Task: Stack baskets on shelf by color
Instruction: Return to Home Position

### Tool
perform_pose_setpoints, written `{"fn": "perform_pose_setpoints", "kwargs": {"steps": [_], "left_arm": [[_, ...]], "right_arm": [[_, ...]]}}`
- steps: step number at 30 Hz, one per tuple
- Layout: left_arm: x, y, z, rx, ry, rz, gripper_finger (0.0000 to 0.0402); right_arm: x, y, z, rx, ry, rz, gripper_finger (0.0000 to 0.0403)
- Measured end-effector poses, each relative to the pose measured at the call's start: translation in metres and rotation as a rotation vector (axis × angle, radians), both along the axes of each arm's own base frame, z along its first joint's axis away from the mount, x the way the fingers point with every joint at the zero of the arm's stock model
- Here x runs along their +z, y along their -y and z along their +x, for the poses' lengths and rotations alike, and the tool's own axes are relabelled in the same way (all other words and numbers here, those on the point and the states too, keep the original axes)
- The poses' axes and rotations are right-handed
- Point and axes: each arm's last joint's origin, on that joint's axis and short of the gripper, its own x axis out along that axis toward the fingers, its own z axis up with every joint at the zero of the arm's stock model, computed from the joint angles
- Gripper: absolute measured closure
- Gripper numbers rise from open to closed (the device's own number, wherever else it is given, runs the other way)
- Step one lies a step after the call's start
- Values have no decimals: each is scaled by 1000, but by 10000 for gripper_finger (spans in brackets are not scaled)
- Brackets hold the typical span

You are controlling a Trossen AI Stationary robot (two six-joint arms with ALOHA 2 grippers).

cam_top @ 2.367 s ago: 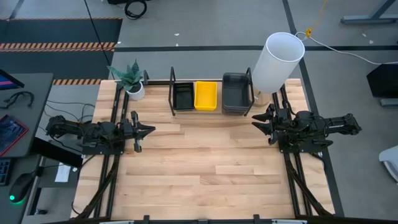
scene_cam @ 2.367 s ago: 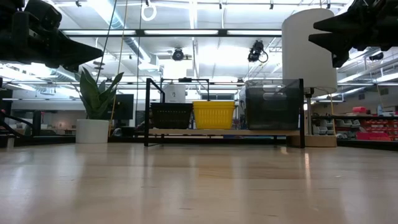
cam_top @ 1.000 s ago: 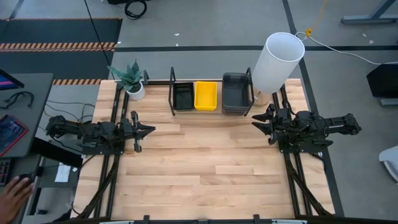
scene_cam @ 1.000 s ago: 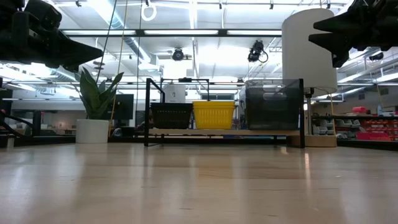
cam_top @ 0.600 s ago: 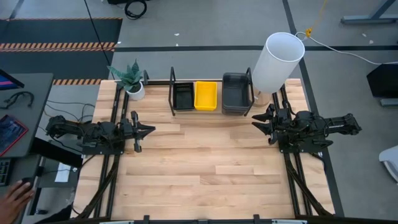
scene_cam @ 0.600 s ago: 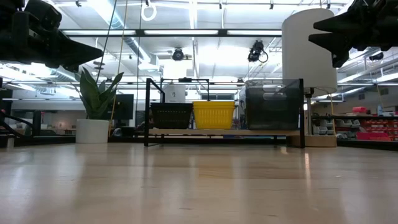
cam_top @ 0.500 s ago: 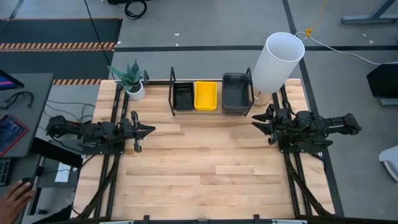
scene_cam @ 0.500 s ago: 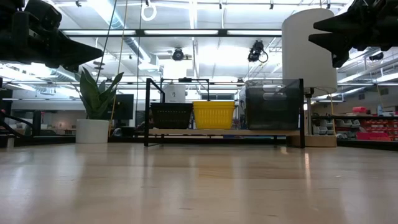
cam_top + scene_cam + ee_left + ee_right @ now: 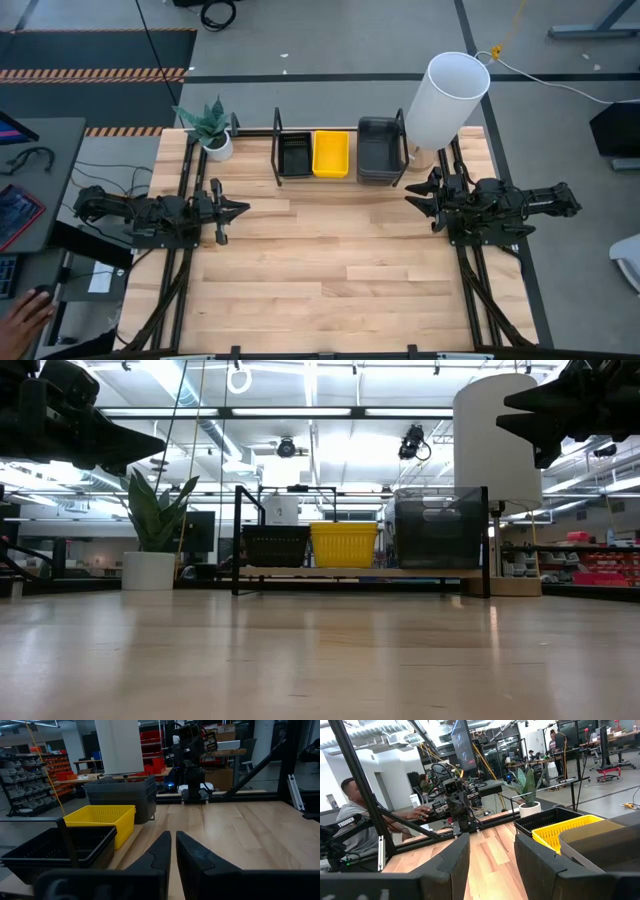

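Note:
The baskets sit in three stacks on the black rod shelf [image 9: 340,160] at the table's far edge: black slatted ones [image 9: 295,155] on the left, yellow ones [image 9: 331,153] in the middle, dark grey ones [image 9: 380,150] on the right. The low view shows the same row: black [image 9: 275,545], yellow [image 9: 344,544], grey [image 9: 440,528]. My left gripper [image 9: 238,209] hovers over the table's left side, shut and empty [image 9: 173,840]. My right gripper [image 9: 415,197] hovers over the right side, open and empty [image 9: 492,855]. Both point toward the table's middle.
A tall white cylinder [image 9: 445,98] stands at the far right corner beside the grey stack. A potted plant [image 9: 212,128] stands at the far left corner. Bare wooden table [image 9: 330,260] lies between the arms. A person [image 9: 350,815] sits beyond the left edge, with a hand [image 9: 22,315] showing.

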Motion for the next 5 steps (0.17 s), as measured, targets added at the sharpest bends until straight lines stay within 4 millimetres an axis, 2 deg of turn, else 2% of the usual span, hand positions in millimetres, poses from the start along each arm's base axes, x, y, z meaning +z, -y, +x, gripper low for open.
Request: {"fn": "perform_pose_setpoints", "kwargs": {"steps": [5], "left_arm": [[0,0,0,0,0,0,369]], "right_arm": [[0,0,0,0,-1,0,243]]}}
